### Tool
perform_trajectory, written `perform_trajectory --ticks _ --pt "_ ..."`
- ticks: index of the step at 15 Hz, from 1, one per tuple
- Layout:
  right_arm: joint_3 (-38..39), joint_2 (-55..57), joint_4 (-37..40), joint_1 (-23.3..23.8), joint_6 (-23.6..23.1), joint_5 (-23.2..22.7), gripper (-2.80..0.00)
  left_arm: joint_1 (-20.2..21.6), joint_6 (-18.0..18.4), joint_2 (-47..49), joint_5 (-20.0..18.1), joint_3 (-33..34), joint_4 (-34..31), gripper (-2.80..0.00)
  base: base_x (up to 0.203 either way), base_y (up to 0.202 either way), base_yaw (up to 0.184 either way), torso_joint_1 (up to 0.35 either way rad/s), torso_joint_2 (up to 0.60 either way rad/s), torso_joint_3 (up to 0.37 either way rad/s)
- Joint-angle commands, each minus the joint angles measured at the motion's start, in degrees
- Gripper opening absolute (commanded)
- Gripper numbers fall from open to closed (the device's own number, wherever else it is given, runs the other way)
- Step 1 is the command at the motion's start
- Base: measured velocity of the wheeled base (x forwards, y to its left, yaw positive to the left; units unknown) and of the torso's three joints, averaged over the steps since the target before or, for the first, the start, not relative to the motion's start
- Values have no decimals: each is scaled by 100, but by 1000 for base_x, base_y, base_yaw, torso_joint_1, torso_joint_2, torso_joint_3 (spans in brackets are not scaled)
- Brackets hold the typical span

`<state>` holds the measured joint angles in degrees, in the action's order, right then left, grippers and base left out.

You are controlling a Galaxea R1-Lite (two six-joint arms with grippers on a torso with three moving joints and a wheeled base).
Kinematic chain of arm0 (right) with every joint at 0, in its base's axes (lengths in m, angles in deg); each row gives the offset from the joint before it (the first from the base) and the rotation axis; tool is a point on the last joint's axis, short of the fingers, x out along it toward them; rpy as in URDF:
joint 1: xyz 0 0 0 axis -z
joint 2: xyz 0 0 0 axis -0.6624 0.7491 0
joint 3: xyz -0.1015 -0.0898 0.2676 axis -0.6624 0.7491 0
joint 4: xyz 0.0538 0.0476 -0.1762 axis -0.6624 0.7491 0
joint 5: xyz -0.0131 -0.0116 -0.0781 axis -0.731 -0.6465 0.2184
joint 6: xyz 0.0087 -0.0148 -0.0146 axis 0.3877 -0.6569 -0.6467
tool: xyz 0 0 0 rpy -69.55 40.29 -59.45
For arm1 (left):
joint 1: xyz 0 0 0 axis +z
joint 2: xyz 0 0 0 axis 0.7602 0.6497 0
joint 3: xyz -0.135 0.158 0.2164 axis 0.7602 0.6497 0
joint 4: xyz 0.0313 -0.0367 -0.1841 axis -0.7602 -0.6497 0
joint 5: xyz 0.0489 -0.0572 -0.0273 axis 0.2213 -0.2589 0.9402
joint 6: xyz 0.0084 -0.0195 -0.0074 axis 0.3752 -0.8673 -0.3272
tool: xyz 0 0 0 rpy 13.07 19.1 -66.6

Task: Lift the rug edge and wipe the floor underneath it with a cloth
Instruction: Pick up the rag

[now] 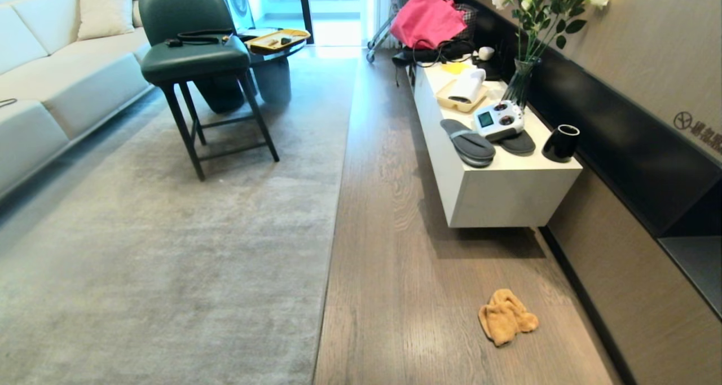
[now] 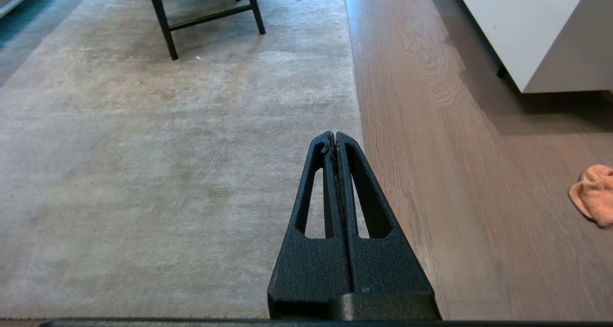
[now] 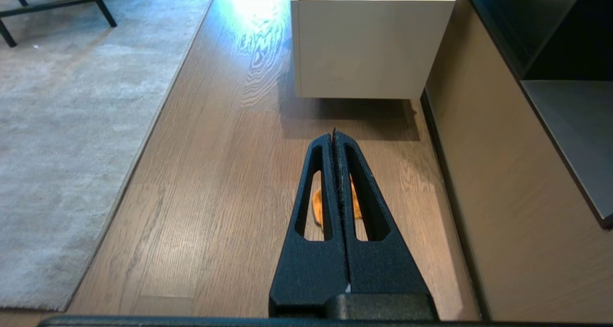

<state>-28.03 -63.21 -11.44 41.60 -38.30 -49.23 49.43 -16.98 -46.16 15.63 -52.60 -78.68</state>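
Cloth (image 3: 317,207) mostly hidden behind right gripper (image 3: 334,134), jaws together; left gripper (image 2: 332,134) likewise pressed together above rug edge (image 2: 353,102); both out of head view

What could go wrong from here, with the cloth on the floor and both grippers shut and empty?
1. The cloth lies on the floor apart from the rug edge, so it must be fetched first.
2. The edge lies flat; the shut left gripper may slip off it.
3. The right gripper hides much of the cloth in its own view, so a grasp could miss.
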Motion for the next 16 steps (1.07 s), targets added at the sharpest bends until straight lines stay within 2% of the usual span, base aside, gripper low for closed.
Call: perform_trajectory --ticks 1,16 --pt "0 7 0 -2 -2 -5 -280 -4 0 0 0 -1 0 -280 0 0 0 0 0 0" --pt "0 7 -9 -2 -2 -5 -280 -4 0 0 0 6 0 -280 0 0 0 9 22 24"
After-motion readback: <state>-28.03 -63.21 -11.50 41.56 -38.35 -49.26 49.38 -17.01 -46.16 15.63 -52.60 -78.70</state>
